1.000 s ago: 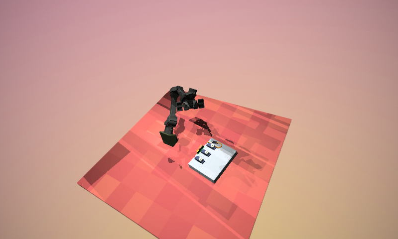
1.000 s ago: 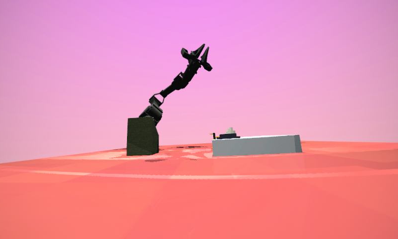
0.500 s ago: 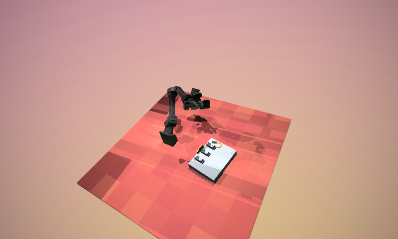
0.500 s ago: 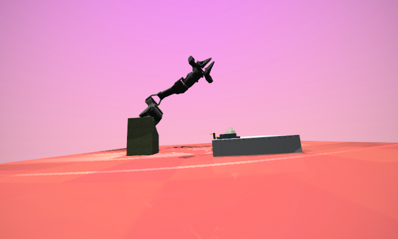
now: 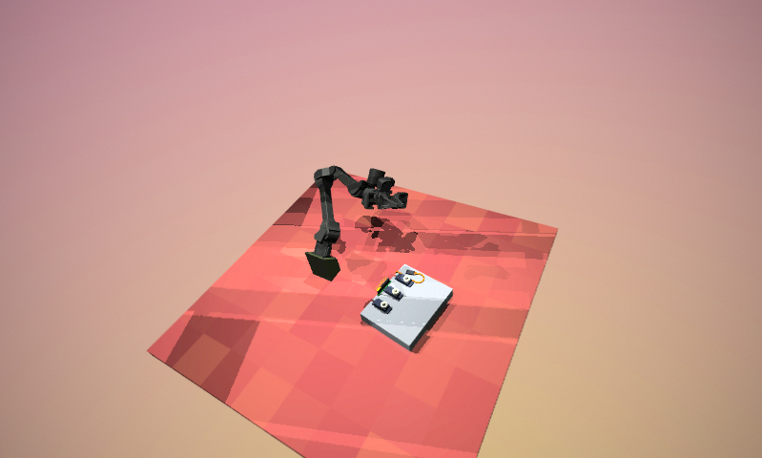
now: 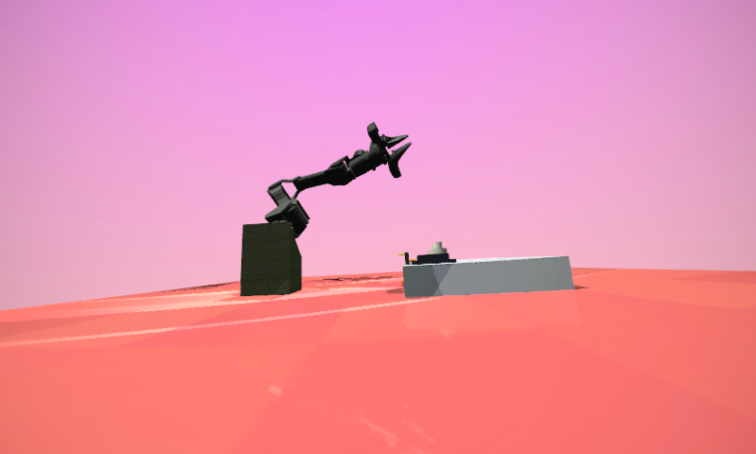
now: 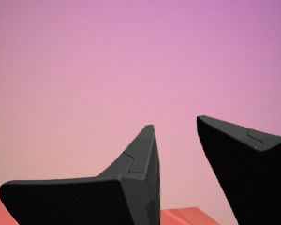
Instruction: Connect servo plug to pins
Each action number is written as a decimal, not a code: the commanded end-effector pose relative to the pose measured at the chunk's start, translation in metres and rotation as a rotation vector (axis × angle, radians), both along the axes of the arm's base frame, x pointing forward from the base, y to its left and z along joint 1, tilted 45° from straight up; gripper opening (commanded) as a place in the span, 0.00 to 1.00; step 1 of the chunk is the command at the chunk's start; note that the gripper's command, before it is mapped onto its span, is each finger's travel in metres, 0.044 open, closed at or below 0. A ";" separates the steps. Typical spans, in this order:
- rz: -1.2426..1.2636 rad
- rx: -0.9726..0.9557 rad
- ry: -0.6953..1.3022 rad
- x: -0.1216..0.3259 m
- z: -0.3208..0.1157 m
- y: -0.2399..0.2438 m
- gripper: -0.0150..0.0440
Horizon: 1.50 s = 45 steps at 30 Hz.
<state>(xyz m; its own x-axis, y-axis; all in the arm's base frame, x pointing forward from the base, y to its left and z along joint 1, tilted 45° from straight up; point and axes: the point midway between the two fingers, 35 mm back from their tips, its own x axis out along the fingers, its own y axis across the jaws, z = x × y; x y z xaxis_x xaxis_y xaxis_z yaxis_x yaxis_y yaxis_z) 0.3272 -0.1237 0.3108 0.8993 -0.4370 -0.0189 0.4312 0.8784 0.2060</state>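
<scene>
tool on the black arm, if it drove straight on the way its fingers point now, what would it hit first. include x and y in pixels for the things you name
Probably nothing in view: in the exterior picture the open black tool [image 5: 402, 200] [image 6: 410, 138] [image 7: 176, 127] points outward and slightly up, above the pale grey block [image 5: 424, 309] [image 6: 488, 276]. Sideways depth is unclear.

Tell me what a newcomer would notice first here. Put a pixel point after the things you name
Probably the black arm [image 5: 327, 207] [image 6: 320, 179], its open, empty pincer [image 6: 409, 139] [image 7: 176, 127] raised above the red surface [image 5: 317, 391] [image 6: 370, 365]. Next, the pale block [image 5: 416, 312] [image 6: 494, 276] on that surface, with three dark servos along one side and an orange wire loop [image 5: 423, 278] at a corner.
</scene>
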 end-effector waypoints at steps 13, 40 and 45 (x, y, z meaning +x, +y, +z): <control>0.270 -0.130 -0.006 -0.002 0.010 0.075 0.45; 0.514 0.202 0.106 0.018 -0.017 0.132 0.45; 0.519 0.339 0.153 0.026 -0.028 0.135 0.45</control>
<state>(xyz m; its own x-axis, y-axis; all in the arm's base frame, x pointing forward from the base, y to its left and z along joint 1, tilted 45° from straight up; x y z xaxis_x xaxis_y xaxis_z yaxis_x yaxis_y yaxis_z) 0.3466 0.0084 0.2895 0.9809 0.0811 -0.1768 -0.0043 0.9179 0.3969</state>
